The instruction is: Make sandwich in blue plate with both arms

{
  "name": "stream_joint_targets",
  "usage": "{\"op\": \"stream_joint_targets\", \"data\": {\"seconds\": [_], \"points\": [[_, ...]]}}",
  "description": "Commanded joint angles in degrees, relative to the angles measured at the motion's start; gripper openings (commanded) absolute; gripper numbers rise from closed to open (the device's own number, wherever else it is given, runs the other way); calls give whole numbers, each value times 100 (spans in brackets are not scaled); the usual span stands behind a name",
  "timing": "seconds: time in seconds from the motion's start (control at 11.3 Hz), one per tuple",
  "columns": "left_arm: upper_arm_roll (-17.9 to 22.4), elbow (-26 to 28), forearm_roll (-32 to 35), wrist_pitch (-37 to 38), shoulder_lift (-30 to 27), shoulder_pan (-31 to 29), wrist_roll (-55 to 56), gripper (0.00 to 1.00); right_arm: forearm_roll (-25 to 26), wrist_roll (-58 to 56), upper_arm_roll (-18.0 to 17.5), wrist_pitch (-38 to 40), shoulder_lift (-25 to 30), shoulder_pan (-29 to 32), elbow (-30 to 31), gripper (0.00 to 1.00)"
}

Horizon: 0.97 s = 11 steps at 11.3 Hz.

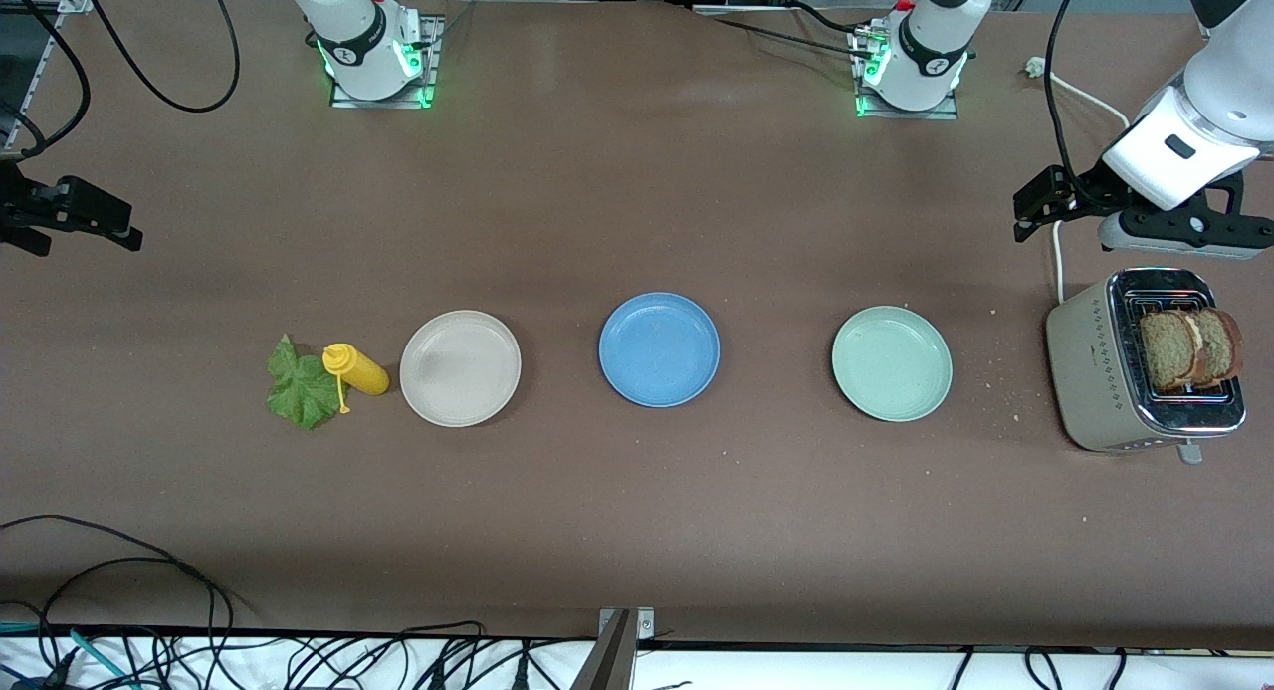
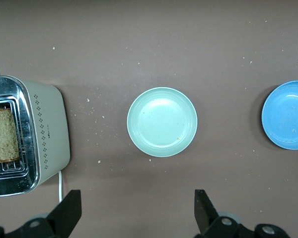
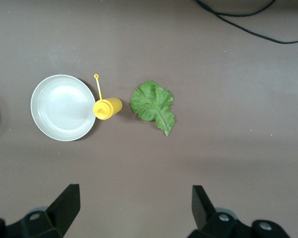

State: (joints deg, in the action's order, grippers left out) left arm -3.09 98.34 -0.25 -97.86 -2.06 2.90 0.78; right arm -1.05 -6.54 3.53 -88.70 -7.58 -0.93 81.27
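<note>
The blue plate [image 1: 659,348] lies bare at the middle of the table, also at the edge of the left wrist view [image 2: 287,115]. Two brown bread slices [image 1: 1189,347] stand in the toaster [image 1: 1095,371] at the left arm's end; one slice [image 2: 2,135] shows in the left wrist view. A green lettuce leaf [image 1: 302,386] [image 3: 153,105] lies flat at the right arm's end. My left gripper [image 1: 1030,212] [image 2: 137,208] hangs open over bare table beside the toaster. My right gripper [image 1: 119,224] [image 3: 135,206] hangs open over bare table near the lettuce. Both hold nothing.
A beige-white plate [image 1: 460,367] [image 3: 63,107] sits between the lettuce and the blue plate. A yellow squeeze bottle [image 1: 356,368] [image 3: 107,107] stands upright against it. A mint-green plate [image 1: 892,362] [image 2: 162,122] lies between the blue plate and the toaster [image 2: 44,134]. Crumbs dot the table there.
</note>
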Motion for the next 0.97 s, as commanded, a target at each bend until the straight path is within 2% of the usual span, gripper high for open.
{"op": "stream_joint_targets", "data": {"seconds": [0.0, 0.62, 0.88], "points": [[-16, 1, 113, 65, -84, 0, -43, 100, -71, -14, -2, 160, 55, 23, -7, 100], [-16, 1, 113, 65, -84, 0, -52, 100, -97, -14, -2, 169, 37, 23, -24, 100], [-16, 1, 113, 56, -84, 0, -52, 100, -106, 4, 121, 257, 29, 41, 3, 100]]}}
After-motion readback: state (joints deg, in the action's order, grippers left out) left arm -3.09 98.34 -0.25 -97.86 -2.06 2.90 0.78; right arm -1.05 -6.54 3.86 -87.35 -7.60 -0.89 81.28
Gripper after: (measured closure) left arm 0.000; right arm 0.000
